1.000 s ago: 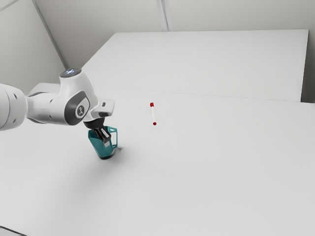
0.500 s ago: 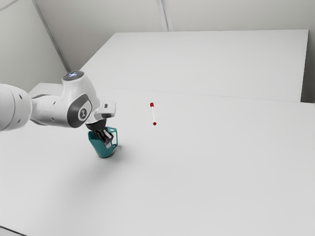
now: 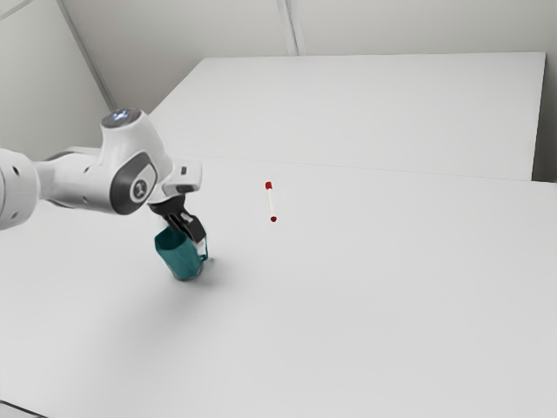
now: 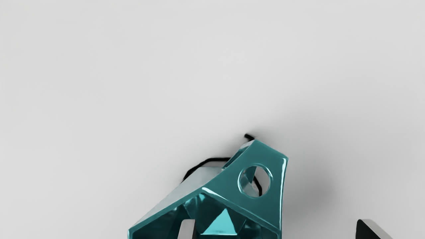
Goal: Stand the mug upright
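Because the mug (image 3: pixel 178 255) looks stiff, light and slick, its wall beside the handle (image 4: pixel 265 205) seems the surest hold; it stands mouth up on the table (image 3: pixel 365 305), as it did half a second ago. Spread wide, the gripper (image 4: pixel 277 229) puts one finger (image 4: pixel 187 229) over the mouth, the other outside, slightly higher than before.

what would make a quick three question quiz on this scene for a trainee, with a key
1. Open or shut: how is the gripper?
2. True or false: the handle of the teal mug has a round hole in its top.
3. Fill in: the thin white stick on the table has ____ ends.

Key: 1. open; 2. true; 3. red
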Motion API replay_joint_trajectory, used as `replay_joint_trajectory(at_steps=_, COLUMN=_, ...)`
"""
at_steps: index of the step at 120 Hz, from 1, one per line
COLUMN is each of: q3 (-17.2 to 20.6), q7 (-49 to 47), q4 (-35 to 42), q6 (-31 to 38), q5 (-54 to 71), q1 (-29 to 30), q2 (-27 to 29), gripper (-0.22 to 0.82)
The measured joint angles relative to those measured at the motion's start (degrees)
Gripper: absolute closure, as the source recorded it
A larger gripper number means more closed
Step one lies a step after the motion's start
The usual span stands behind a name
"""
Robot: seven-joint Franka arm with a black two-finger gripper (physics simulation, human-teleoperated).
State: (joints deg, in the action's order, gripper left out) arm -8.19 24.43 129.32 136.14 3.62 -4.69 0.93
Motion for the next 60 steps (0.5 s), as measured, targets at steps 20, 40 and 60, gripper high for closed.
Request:
replay_joint_trajectory(at_steps=20, q3=0.01, q7=-1.70, q4=-5.11, q6=-4.55, q5=0.10, q1=-1.12, q2=1.58, gripper=0.04)
replay_joint_trajectory(at_steps=40, q3=-0.31, q7=-3.98, q4=-16.39, q6=-14.07, q5=0.79, q1=-0.84, q2=1.67, gripper=0.02)
replay_joint_trajectory(at_steps=60, q3=-0.42, q7=-6.13, q4=-28.42, q6=-25.17, q5=2.53, q1=0.25, q2=1.34, gripper=0.01)
